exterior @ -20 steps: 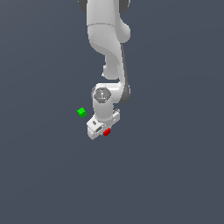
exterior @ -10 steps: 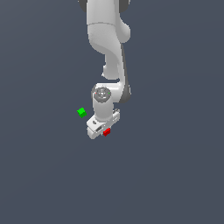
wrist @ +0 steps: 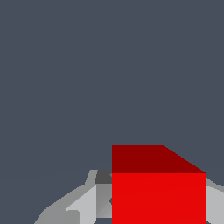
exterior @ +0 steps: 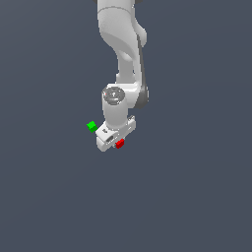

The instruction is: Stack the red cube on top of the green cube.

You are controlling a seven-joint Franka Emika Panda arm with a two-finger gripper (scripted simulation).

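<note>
Gripper [exterior: 116, 142] fingers clamped on red cube [wrist: 158, 192]; green cube [exterior: 91, 126] just beside gripper, apart.

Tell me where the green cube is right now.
In the exterior view, the green cube sits just left of the gripper, apart from the red cube on the gripper's other side.
</note>
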